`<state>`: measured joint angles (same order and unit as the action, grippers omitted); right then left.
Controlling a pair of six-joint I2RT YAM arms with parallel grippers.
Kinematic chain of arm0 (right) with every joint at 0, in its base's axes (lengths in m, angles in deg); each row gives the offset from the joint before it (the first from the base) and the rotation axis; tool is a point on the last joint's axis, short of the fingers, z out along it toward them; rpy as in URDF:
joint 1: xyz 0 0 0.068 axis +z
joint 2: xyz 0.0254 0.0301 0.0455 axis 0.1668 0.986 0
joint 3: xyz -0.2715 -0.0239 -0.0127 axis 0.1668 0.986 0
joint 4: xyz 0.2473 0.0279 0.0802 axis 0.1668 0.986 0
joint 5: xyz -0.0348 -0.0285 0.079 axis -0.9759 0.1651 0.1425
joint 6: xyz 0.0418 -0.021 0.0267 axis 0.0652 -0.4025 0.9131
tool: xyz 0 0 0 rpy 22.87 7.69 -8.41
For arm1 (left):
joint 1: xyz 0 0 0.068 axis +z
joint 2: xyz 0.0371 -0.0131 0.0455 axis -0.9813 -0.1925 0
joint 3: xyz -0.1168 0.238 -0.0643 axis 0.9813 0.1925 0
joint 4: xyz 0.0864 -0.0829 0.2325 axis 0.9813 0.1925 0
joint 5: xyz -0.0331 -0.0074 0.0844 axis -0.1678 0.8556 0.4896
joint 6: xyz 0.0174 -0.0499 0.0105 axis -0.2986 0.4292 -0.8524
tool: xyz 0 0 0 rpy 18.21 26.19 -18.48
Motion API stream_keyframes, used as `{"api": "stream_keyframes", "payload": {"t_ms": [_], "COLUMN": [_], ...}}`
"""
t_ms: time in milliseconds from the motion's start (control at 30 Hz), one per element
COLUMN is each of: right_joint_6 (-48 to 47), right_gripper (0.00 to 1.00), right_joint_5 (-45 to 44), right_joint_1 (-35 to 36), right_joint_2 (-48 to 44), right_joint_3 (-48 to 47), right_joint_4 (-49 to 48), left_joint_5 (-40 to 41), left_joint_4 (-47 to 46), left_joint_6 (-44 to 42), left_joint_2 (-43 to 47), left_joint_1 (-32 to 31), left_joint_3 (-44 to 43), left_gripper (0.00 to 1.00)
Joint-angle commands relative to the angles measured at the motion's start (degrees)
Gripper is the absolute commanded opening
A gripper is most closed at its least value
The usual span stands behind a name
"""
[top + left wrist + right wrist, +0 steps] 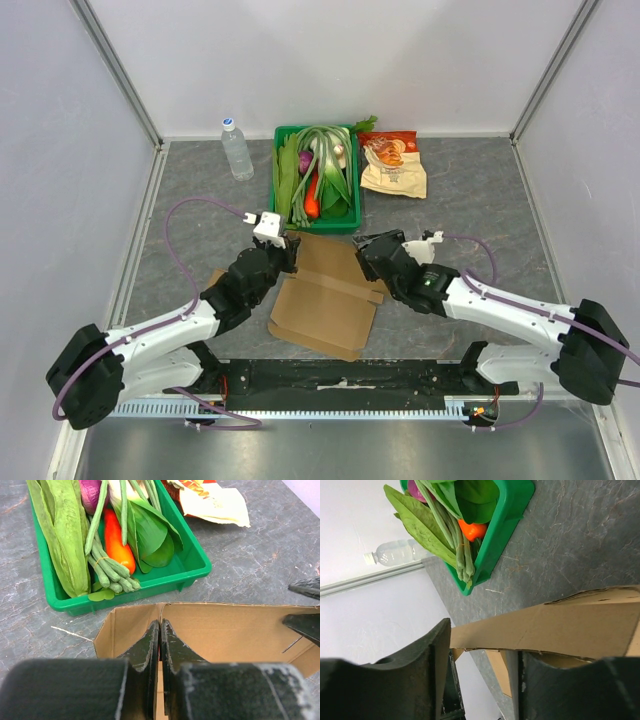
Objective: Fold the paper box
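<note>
The brown paper box [325,295] lies partly unfolded on the table between the two arms, its far panels raised. My left gripper [290,245] is at the box's far left corner, shut on a raised cardboard wall [225,630]; in the left wrist view its fingertips [151,632] press together at the wall's crease. My right gripper [368,250] is at the box's far right edge. In the right wrist view that gripper [482,650] stands open, with a cardboard panel [560,625] passing across the gap between its fingers.
A green tray [283,170] of vegetables stands just behind the box. A water bottle [236,148] is to the tray's left and a snack bag [393,165] to its right. White walls enclose the table on three sides.
</note>
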<state>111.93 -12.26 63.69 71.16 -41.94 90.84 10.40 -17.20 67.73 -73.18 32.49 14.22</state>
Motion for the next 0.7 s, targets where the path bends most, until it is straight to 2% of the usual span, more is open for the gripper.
{"api": "stream_keyframes", "payload": {"t_ms": [0, 167, 267, 533, 633, 667], "right_joint_6": [21.09, 21.0, 21.44, 22.06, 21.88, 21.88], "right_gripper": [0.5, 0.47, 0.41, 0.34, 0.26, 0.17], "right_joint_5": [-0.81, -0.46, -0.72, 0.42, 0.42, 0.42], "right_joint_1": [-0.21, -0.74, -1.0, -1.53, -1.61, -1.79], "right_joint_2": [1.56, 1.91, 1.39, 2.0, 1.82, 1.56], "right_joint_3": [-1.83, -1.83, -0.6, 0.55, 1.07, 1.86], "right_joint_4": [-4.65, -5.63, -6.86, -9.49, -9.67, -9.76], "left_joint_5": [2.41, 2.94, 3.12, 3.82, 3.65, 3.56], "left_joint_4": [-4.51, -4.51, -4.86, -5.83, -5.22, -3.74], "left_joint_6": [1.76, 1.23, 1.41, 1.67, 2.28, 2.81], "left_joint_2": [0.56, 0.12, -0.24, -1.55, -1.99, -2.17], "left_joint_1": [-0.87, -1.49, -1.75, -2.98, -3.07, -3.07], "left_joint_3": [-0.06, -0.41, -0.41, -0.49, -1.11, -1.37], "left_gripper": [0.08, 0.08, 0.08, 0.08, 0.09, 0.13]}}
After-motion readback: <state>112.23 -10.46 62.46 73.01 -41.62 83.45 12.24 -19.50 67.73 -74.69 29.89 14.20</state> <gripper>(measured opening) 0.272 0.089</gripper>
